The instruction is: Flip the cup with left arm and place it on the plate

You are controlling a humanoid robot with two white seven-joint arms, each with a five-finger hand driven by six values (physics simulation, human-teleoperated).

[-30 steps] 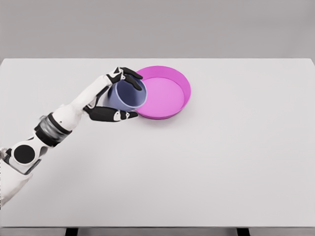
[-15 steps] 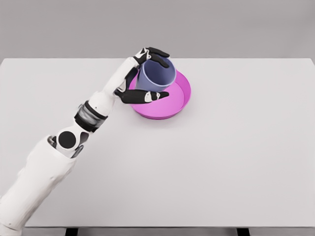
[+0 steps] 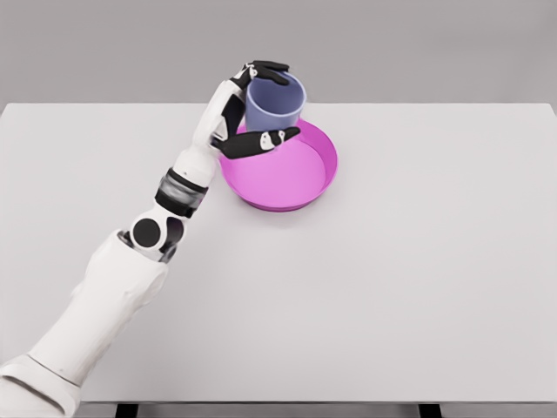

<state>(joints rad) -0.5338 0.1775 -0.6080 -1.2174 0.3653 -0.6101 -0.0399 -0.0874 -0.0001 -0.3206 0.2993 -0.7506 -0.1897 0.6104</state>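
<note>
Cup (image 3: 275,103) now upright, gripped by left robot hand (image 3: 253,111), carried from nine o'clock over plate (image 3: 296,187); only lowering left.

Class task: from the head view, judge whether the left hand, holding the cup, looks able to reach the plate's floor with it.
Probably yes. The left hand holds the cup above the pink plate, whose floor is bare.

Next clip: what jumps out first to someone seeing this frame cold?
The bright pink plate at the table's upper middle stands out. Just above its back-left rim, the left hand grips a bluish-purple cup, mouth up. The white arm stretches diagonally in from the lower left.
</note>
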